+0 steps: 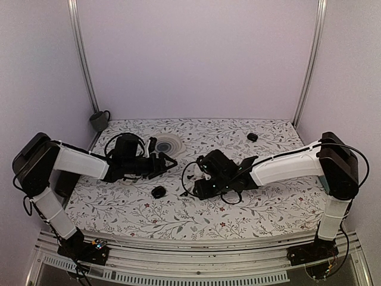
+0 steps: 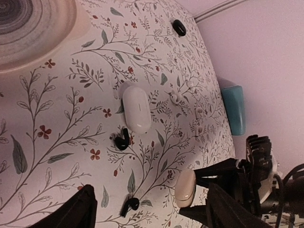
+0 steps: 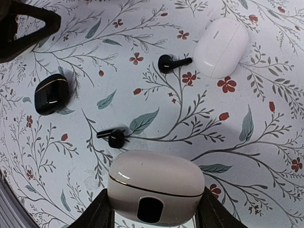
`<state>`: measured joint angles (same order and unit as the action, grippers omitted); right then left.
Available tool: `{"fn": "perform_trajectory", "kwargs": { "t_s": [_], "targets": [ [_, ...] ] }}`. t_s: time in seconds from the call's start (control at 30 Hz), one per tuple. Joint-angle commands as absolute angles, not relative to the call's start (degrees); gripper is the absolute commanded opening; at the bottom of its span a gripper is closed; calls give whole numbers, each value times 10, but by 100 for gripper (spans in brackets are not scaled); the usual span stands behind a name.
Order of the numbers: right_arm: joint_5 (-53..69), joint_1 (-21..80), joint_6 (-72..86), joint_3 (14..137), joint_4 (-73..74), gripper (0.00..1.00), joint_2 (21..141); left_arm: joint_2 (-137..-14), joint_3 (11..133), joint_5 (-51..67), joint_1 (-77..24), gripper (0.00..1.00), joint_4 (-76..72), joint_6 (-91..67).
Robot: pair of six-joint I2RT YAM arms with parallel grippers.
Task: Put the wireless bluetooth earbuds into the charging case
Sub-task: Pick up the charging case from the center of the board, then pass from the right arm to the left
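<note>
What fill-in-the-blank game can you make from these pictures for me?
The beige case sits in a gripper, the robot's ___ one.
The earbud beside the white case is coloured ___.
Counting another earbud near the beige case, that makes ___ dark earbuds on the cloth.
Missing words: right, black, two.

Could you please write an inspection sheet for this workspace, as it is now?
Surface: floral cloth, flat.
Job's things: white charging case closed; white earbuds loose on cloth near it, not inserted.
Clutter: black earbuds, black case, round plate, grey cup.
Grippers: left gripper open, empty; right gripper fingers shut on beige case.
Cables: cables loop along both arms.
Surroundings: plain walls, metal posts.
</note>
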<state>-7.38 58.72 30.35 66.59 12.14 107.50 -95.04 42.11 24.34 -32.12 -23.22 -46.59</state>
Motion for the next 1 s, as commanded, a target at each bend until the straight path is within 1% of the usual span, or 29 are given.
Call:
{"fn": "perform_trajectory", "kwargs": {
  "t_s": [0.0,0.2,0.47,0.8,0.97],
  "targets": [
    [-67,573,285,657,53,47,1042,-974,456,285,-342,78,-247,-450],
    [-52,561,264,657,18,47,1036,-1000,501,315,-361,70,-204,-419],
    [-50,560,253,658,1,47,1032,-1031,540,333,-376,65,-166,-400],
    [-58,560,248,664,1,47,1034,-1053,573,348,-394,63,-139,-383],
    [-62,561,244,666,0,47,1036,-1055,578,351,-396,56,-133,-382]
  ]
}}
